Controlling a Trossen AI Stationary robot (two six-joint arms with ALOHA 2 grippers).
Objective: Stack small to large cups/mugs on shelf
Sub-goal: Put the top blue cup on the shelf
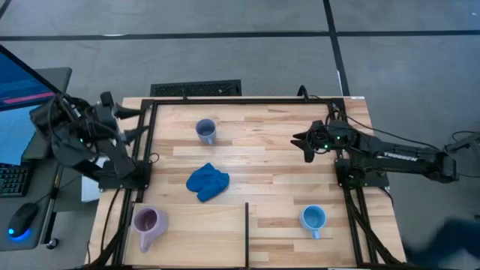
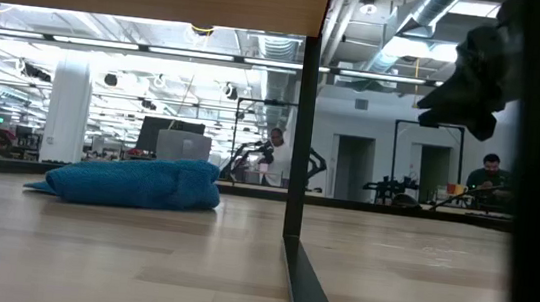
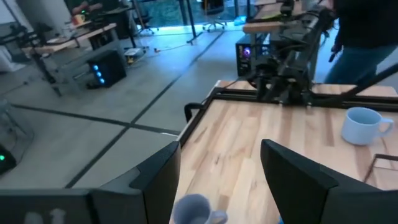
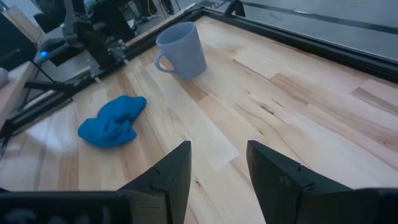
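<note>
Seen from above, the left hand [image 1: 139,124] hovers at the table's [image 1: 262,169] left edge, near the far corner, its two fingers spread apart with nothing between them; the right hand [image 1: 302,142] hangs over the right part of the table, pointing toward the middle, fingers likewise spread and holding nothing.

The three mugs stand upright and well apart; the grey-blue mug [image 1: 206,131] sits near the far edge, left of centre; the lilac mug [image 1: 146,222] stands at the near left corner with its handle toward the near edge; the light blue mug [image 1: 313,218] stands on the table top to the right of the shelf, the paler panel filling the table's near left part, whose thin dark edge runs from the near side toward the middle.

A blue cloth [image 1: 207,182] lies crumpled in the middle of the table, between the grey-blue mug and the shelf's edge, touching neither; no mug sits inside another.

In the room beyond the table, a person [image 2: 489,179] sits at a distant desk.
</note>
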